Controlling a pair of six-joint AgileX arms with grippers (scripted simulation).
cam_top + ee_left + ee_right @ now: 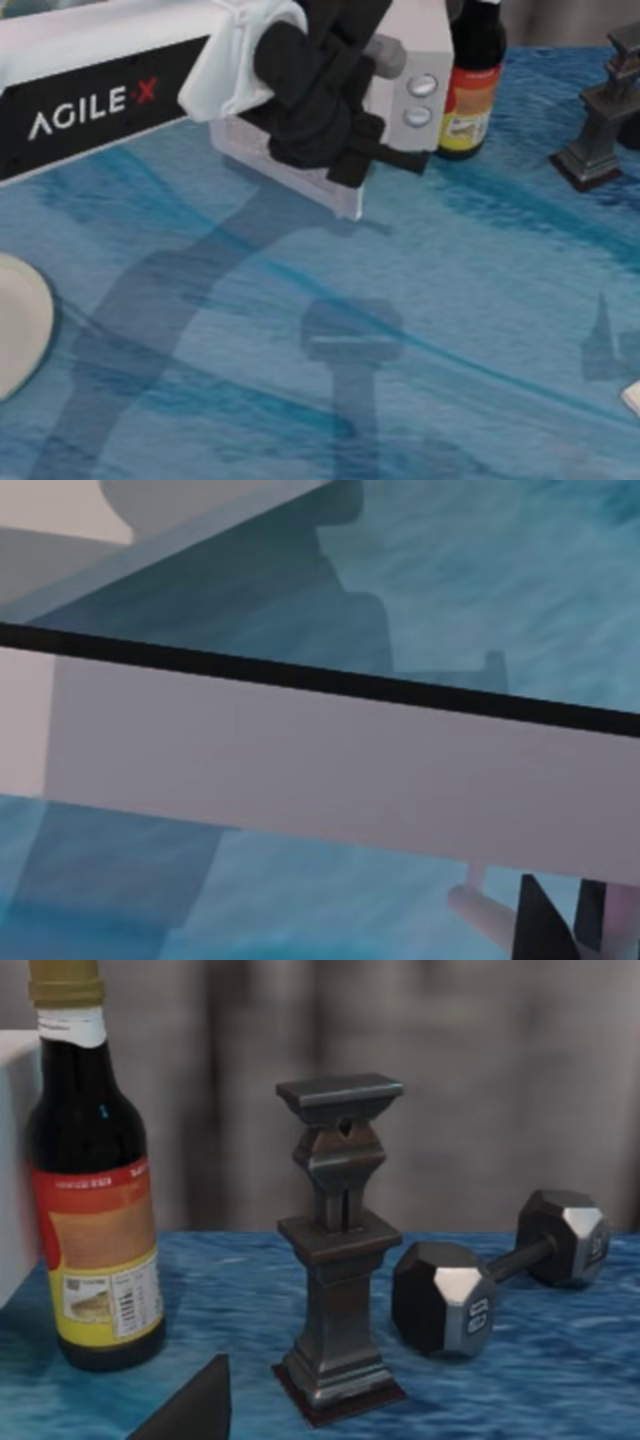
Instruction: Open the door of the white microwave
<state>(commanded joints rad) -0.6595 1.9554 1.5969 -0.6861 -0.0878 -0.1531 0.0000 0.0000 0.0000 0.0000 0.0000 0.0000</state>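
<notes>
Here the left gripper [395, 160] is sitting at the free edge of the door [290, 170], which is swinging out from the white microwave [420, 60] at the table's back; I cannot tell its finger state. The right arm is idling off right.

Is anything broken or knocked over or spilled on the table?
Nothing looks broken, tipped or spilled. The flat white microwave door stands swung out from the small boxy white microwave, with the black left gripper at it. The dark brown glass bottle stands upright.
</notes>
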